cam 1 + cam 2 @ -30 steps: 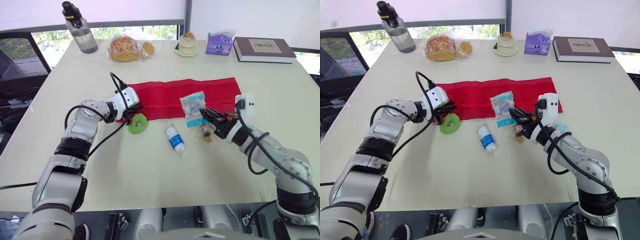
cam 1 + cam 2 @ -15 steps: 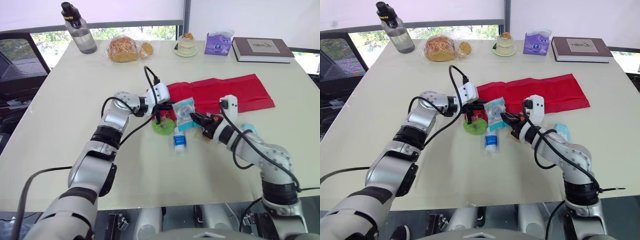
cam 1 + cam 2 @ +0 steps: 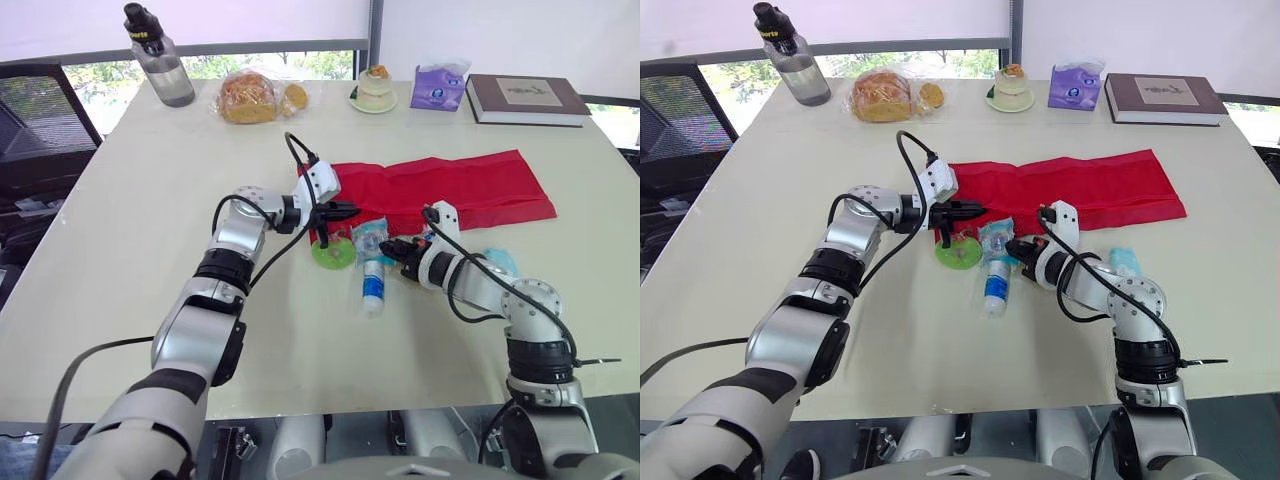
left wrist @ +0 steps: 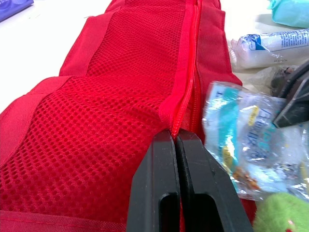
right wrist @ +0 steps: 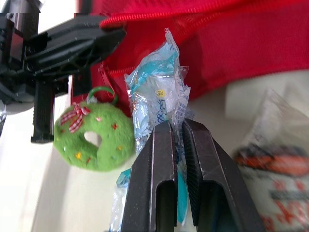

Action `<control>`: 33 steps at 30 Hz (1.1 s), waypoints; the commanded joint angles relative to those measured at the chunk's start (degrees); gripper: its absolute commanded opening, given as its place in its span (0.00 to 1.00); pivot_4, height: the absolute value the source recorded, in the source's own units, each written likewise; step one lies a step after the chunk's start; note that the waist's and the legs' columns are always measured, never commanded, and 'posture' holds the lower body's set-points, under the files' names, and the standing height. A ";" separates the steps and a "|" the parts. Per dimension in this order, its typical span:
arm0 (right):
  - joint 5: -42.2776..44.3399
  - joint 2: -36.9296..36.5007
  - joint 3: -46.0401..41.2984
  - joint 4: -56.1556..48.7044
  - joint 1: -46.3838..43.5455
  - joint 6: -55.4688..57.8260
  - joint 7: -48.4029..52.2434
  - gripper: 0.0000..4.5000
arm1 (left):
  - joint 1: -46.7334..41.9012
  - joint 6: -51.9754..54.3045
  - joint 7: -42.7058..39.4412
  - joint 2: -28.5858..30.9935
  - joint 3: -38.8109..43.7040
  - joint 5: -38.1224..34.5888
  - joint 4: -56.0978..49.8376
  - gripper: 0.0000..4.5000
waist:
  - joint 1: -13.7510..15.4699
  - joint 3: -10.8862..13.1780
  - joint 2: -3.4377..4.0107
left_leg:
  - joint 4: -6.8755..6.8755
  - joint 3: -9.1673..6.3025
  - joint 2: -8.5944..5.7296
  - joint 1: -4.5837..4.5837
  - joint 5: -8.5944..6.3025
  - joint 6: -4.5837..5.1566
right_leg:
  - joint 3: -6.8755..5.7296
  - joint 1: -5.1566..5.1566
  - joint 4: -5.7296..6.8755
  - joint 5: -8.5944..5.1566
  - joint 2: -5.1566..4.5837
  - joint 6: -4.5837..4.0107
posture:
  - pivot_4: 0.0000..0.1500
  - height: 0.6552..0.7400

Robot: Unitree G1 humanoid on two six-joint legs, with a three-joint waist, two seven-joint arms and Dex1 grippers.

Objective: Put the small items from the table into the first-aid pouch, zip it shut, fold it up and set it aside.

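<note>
The red first-aid pouch [image 3: 450, 188] lies flat across the table with its zipper [image 4: 186, 92] partly parted. My left gripper [image 4: 175, 135] is shut on the fabric edge beside the zipper at the pouch's left end [image 3: 338, 211]. My right gripper [image 5: 175, 124] is shut on a clear plastic packet [image 3: 372, 235], holding it just in front of that same end. A green felt wreath [image 3: 332, 252] sits below the left gripper. A small white bottle [image 3: 373, 287] lies nearer me. A pale blue packet [image 3: 497, 262] and a reddish snack packet [image 5: 275, 159] lie by my right arm.
Along the far edge stand a water bottle [image 3: 160, 70], a bag of bread [image 3: 255, 97], a small cake on a plate [image 3: 377, 88], a purple tissue pack [image 3: 440, 87] and a book [image 3: 528, 98]. Bare tabletop lies to the left and front.
My left gripper dragged the pouch to the right across the table. My right gripper brought the clear packet in toward the pouch's left end. The wreath and bottle shifted right too.
</note>
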 commanded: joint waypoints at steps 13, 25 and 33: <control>4.10 8.82 -12.18 12.34 -11.02 -5.03 -3.70 0.00 | 4.51 6.31 -2.31 -0.57 0.89 -3.79 -12.26 0.00 | -0.23 0.00 0.01 | 0.03 0.00 0.00 0.04 0.00 0.00 | 0.01 -0.03 0.18 0.00 0.00 0.00 | 1.00 0.98; 0.10 20.97 -10.86 8.40 -7.44 -16.29 -3.56 0.00 | 9.94 14.97 -0.08 -2.05 0.49 -6.04 -22.13 0.00 | -1.39 0.00 0.02 | 0.03 0.01 0.01 0.11 0.00 0.00 | 0.06 -0.03 0.31 0.00 -0.01 -0.01 | 1.00 0.98; -9.23 14.67 -4.42 4.33 -3.23 -17.17 2.73 0.53 | 10.79 15.76 1.70 -1.87 1.65 -5.48 -21.06 0.00 | -1.43 0.00 0.02 | 0.03 0.05 0.00 0.20 0.00 -0.01 | 0.12 -0.03 0.41 -0.01 0.01 -0.01 | 1.00 0.98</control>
